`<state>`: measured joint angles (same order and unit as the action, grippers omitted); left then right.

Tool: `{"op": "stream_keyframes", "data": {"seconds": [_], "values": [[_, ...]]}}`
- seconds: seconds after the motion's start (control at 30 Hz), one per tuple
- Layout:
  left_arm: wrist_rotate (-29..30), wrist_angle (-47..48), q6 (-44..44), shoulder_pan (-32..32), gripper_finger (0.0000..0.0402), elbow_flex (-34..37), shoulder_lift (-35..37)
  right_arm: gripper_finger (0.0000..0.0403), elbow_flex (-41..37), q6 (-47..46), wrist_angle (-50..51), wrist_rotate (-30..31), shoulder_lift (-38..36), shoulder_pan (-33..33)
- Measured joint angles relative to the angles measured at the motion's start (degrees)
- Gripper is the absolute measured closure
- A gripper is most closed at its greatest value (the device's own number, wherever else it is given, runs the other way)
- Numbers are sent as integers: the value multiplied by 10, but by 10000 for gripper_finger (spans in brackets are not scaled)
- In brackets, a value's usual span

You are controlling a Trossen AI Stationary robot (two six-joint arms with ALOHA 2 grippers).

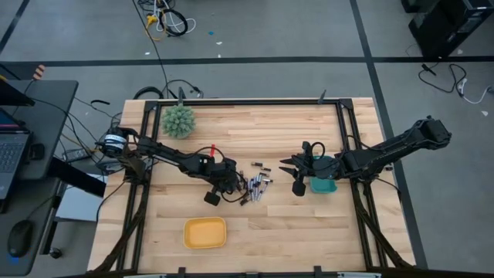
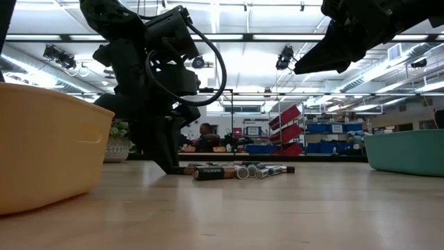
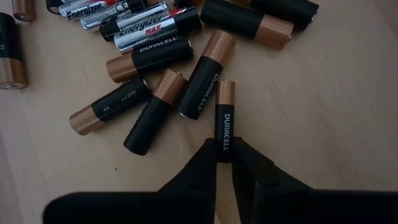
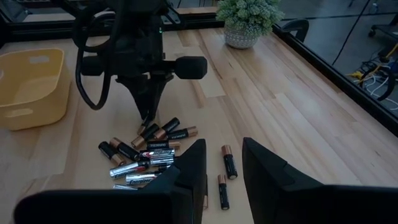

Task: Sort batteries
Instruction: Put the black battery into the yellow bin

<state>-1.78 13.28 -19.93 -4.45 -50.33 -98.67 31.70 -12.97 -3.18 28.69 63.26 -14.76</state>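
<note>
Several batteries (image 1: pixel 255 185) lie in a loose pile on the wooden table's middle; some are black with copper ends, some silvery (image 3: pixel 146 28). My left gripper (image 3: pixel 225 163) stands at the pile's left edge, tilted down and shut on one black-and-copper battery (image 3: pixel 224 118). The low view shows its fingers (image 2: pixel 168 165) reaching down to the table beside the pile (image 2: pixel 236 170). My right gripper (image 4: pixel 224 168) hangs open above the table to the right of the pile, with nothing between its fingers; two stray batteries (image 4: pixel 227 171) lie on the table below it. My left gripper pinches the battery's black end (image 3: pixel 223 148) between its two fingers, one on each side. The fingers slant down from the table's left side, and the battery lies in line with them. It lies flat on the table, its copper end (image 3: pixel 226 92) pointing away.
A teal tray (image 1: pixel 325 186) sits just right of my right gripper, and a yellow tray (image 1: pixel 204 232) stands near the front edge. A spiky green ball in a pot (image 1: pixel 179 120) stands at the far left. A black rail frame (image 1: pixel 247 101) borders the table.
</note>
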Motion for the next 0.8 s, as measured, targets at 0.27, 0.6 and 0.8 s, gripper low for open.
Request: {"op": "stream_keyframes", "data": {"seconds": [0.27, 0.6, 0.8], "values": [[2, 10, 24, -6, 367, 1, 8, 313, 0, 0, 0, 0, 0, 0], [-1, 39, 56, -17, 367, 2, 58, 313, 0, 0, -1, 0, 0, 0], [-3, 58, 83, -24, 368, 2, 137, 313, 0, 6, -2, 0, 0, 0]]}}
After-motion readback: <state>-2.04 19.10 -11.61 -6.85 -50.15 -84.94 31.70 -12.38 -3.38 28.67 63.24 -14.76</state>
